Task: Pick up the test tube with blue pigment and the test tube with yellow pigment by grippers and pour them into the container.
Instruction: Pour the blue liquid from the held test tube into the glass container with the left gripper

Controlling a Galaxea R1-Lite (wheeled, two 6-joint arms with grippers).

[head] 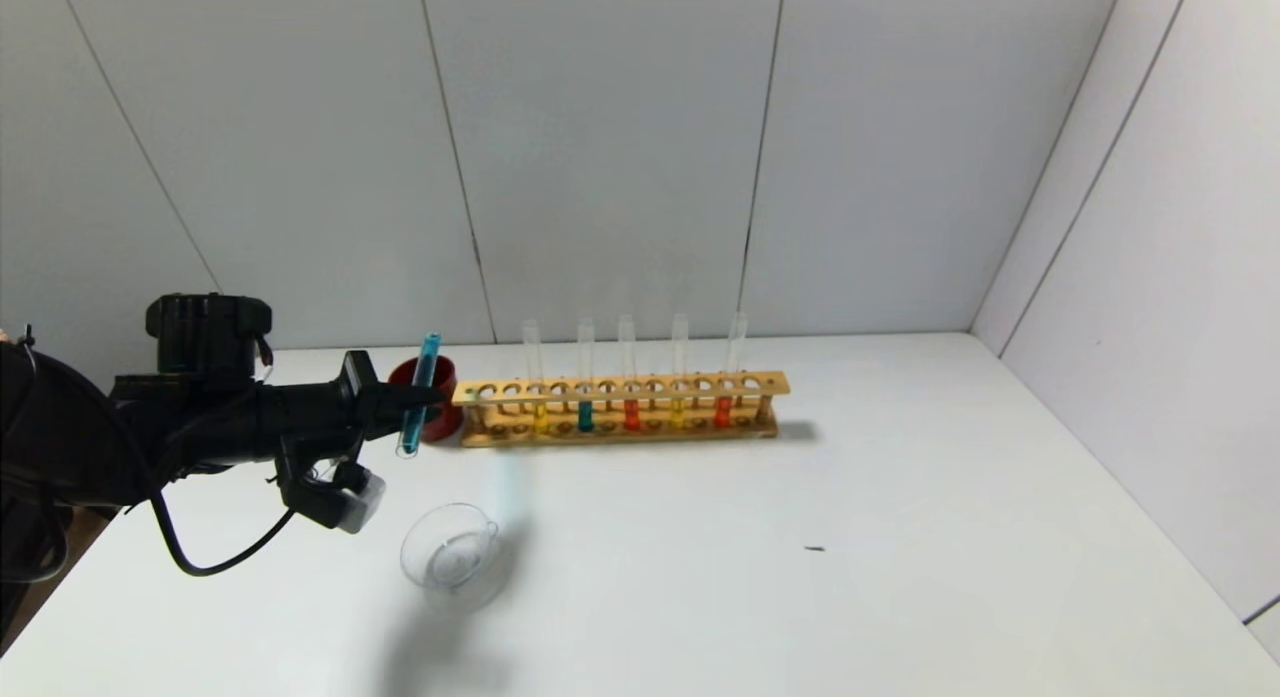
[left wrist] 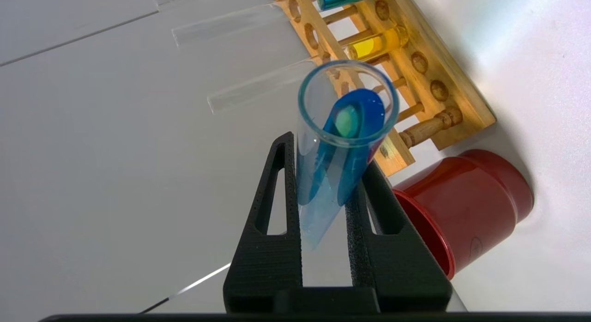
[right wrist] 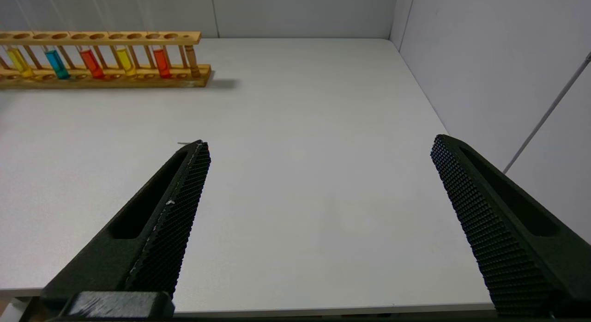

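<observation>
The container [head: 450, 557] sits on the white surface [head: 800, 577], just below and in front of the left gripper [head: 420, 405]. That gripper reaches out sideways and pinches the test tube with blue pigment [head: 420, 392], tipped a little. Behind it are a red cup [head: 440, 417] and the wooden rack [head: 620, 407]. The right gripper [right wrist: 318, 183] waits wide open, far from the rack.

The left hand [head: 415, 405] is bulky black with a looping cable and small white-grey box.
</observation>
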